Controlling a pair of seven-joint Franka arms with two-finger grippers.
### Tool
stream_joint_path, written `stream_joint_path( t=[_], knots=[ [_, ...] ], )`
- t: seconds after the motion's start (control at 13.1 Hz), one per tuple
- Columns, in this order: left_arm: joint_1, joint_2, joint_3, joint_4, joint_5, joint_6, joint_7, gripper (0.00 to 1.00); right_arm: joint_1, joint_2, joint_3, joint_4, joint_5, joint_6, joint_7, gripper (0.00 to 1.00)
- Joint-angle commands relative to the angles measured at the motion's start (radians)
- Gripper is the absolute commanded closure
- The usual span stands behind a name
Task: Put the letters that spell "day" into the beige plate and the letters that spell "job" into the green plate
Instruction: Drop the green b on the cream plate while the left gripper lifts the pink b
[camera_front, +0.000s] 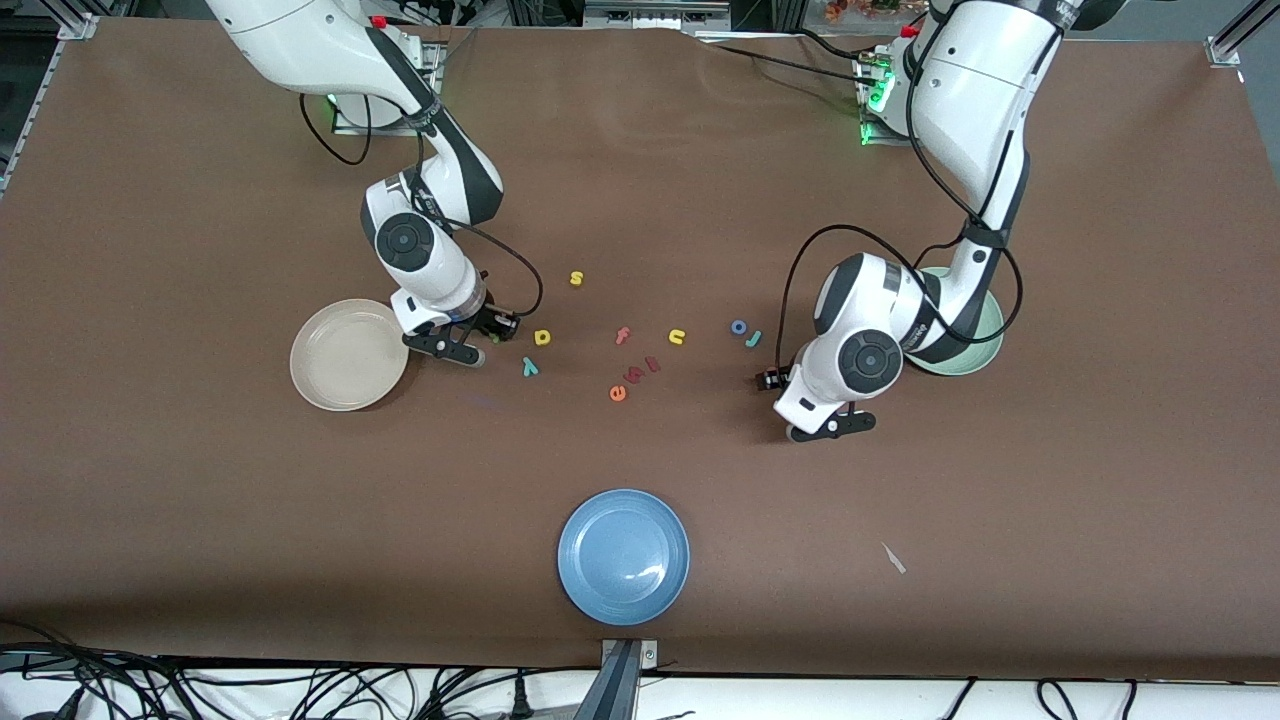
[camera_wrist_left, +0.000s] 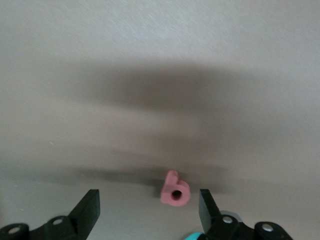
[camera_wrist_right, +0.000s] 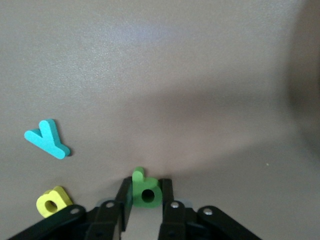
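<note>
My right gripper (camera_front: 497, 335) (camera_wrist_right: 146, 187) is down at the table beside the beige plate (camera_front: 330, 370), shut on the green d (camera_wrist_right: 145, 192). The yellow a (camera_front: 542, 337) (camera_wrist_right: 51, 202) and teal y (camera_front: 529, 367) (camera_wrist_right: 47, 139) lie close by. My left gripper (camera_front: 771, 379) (camera_wrist_left: 149, 200) hangs open near the green plate (camera_front: 985, 330), which its arm partly covers. In the left wrist view the pink b (camera_wrist_left: 175, 190) lies on the table between the open fingers, close to one of them; the front view hides it. The blue o (camera_front: 738, 326) and teal j (camera_front: 754, 338) lie just beside that gripper.
A blue plate (camera_front: 623, 555) sits near the front edge. Stray letters lie mid-table: a yellow s (camera_front: 576, 278), a pink f (camera_front: 622, 335), a yellow u (camera_front: 677, 336), an orange e (camera_front: 617, 393) and two reddish ones beside it. A paper scrap (camera_front: 893, 558) lies toward the left arm's end.
</note>
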Motion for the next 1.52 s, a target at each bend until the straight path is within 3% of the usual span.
stream_joint_path(
  t=[0.0,0.15,0.38,0.76,0.84,0.91,0.99,1.14,1.22,1.29,1.45],
  knots=[
    [-0.01,-0.018,0.004,-0.022,-0.028,0.01,-0.01,0.12,0.002,-0.018,0.001,-0.021,-0.001,0.014,-0.015,0.93],
    [-0.01,-0.012,0.004,-0.022,-0.028,0.01,-0.01,0.12,-0.001,-0.059,0.0,-0.013,0.001,-0.015,-0.047,0.94],
    [-0.011,0.005,0.006,-0.067,-0.027,0.033,-0.01,0.12,-0.093,-0.17,-0.012,0.06,0.01,-0.292,-0.278,0.94],
    [-0.014,-0.013,0.004,-0.051,-0.028,0.035,-0.032,0.12,-0.193,-0.199,-0.124,0.06,0.007,-0.336,-0.654,0.92],
    [-0.017,-0.013,0.003,-0.05,-0.028,0.045,-0.032,0.12,-0.196,-0.195,-0.147,0.06,0.01,-0.336,-0.693,0.74],
    [-0.019,-0.013,-0.005,-0.051,-0.03,0.082,-0.033,0.12,-0.196,-0.187,-0.152,0.06,0.016,-0.336,-0.681,0.27],
    [-0.017,-0.004,-0.022,-0.054,-0.03,0.116,-0.036,0.12,-0.196,-0.185,-0.152,0.059,0.018,-0.332,-0.669,0.05],
    [-0.019,-0.001,-0.023,-0.057,-0.03,0.128,-0.044,0.17,-0.194,-0.181,-0.146,0.062,0.018,-0.331,-0.634,0.02],
    [-0.019,-0.001,-0.023,-0.057,-0.03,0.128,-0.042,0.25,-0.19,-0.178,-0.137,0.065,0.015,-0.329,-0.579,0.02],
    [-0.02,-0.001,-0.023,-0.057,-0.03,0.128,-0.041,0.31,-0.158,-0.161,-0.118,0.094,0.018,-0.328,-0.511,0.02],
    [-0.02,-0.001,-0.023,-0.061,-0.028,0.127,-0.033,0.34,-0.064,-0.078,-0.112,0.184,0.018,-0.319,-0.346,0.02]
  ],
)
